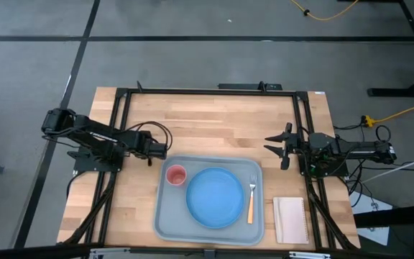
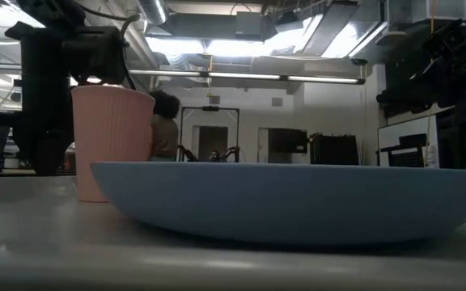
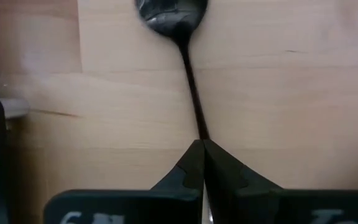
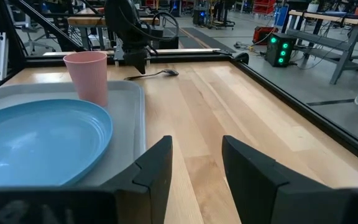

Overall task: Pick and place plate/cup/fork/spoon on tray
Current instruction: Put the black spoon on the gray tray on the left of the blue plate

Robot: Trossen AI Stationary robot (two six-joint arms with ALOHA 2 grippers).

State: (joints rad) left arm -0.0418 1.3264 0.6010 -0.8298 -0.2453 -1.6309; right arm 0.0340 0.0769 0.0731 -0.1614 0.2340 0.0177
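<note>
The pale blue-grey tray (image 1: pixel 165 216) lies at the table's near middle. On it stand the blue plate (image 1: pixel 215 196), the pink cup (image 1: pixel 175 175) at its far left corner, and the orange-handled fork (image 1: pixel 251 201) along its right side. The dark spoon (image 3: pixel 179 37) lies on the wood just beyond the tray's far left corner; it also shows in the right wrist view (image 4: pixel 160 74). My left gripper (image 1: pixel 165 152) is shut on the spoon. My right gripper (image 1: pixel 275 146) is open and empty over the wood to the right of the tray's far end. My left gripper pinches the spoon's thin handle (image 3: pixel 199 127) between its two fingertips (image 3: pixel 188 163), about midway along it. The fingers come from above, slanting from the table's left. The spoon's bowl (image 4: pixel 170 73) points toward the table's far side and seems to rest on the wood.
A small white pad (image 1: pixel 290 219) lies to the right of the tray near the front edge. A black frame (image 1: pixel 207 91) runs round the table top. Bare wood lies beyond the tray's far side. A person stands far back in the room (image 2: pixel 165 121).
</note>
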